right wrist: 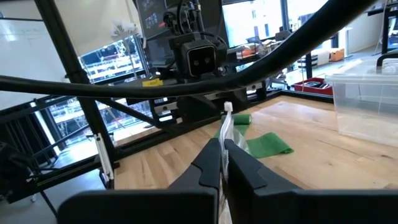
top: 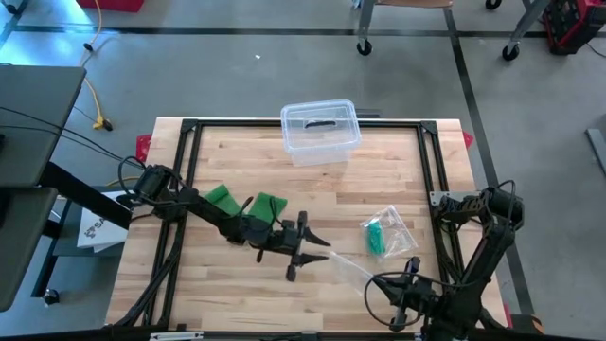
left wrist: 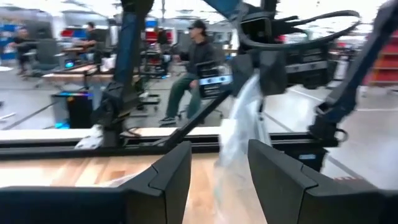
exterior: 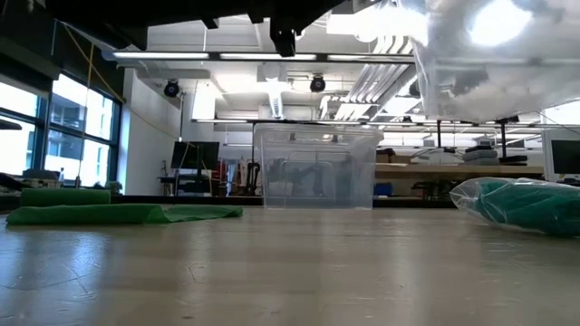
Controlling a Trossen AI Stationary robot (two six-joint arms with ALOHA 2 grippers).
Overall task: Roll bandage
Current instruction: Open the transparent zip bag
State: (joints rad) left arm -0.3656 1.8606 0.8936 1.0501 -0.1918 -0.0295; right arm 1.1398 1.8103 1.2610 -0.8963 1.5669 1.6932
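Unpacking stage: bandage not being rolled yet; both arms are busy with an empty clear bag.
Bandage: green bandage point(top: 248, 203) lies flat on the wooden table point(top: 379, 170), left of centre, partly unrolled, one end looking thicker, as if rolled. Nothing touching it.
Bandage vs left arm: arm links pass over it in the high view; gripper itself is past it, toward table centre.
Empty bag: clear plastic bag point(top: 348, 269) hangs stretched between the two grippers, lifted off the table.
Right gripper point(right wrist: 224, 144): near the front edge, fingers pressed together on the bag's edge, holding it up.
Left gripper point(top: 312, 250): near table centre, fingers apart, bag film in the gap between them. Can't tell if the pads actually bite the film or just straddle it.
Second bag: sealed-looking packet with green contents point(top: 383, 233) sits right of centre, apart from both grippers.
Plastic bin point(top: 320, 130): clear, at the back edge, well away from the action.
Step, my read: clearing packaging before the roll starts.
Next move needs: drop the bag somewhere off the work area, then bring the left gripper back to the bandage's loose end; pinch low without dragging the strip.
Risk: limp film may cling to a finger on release.
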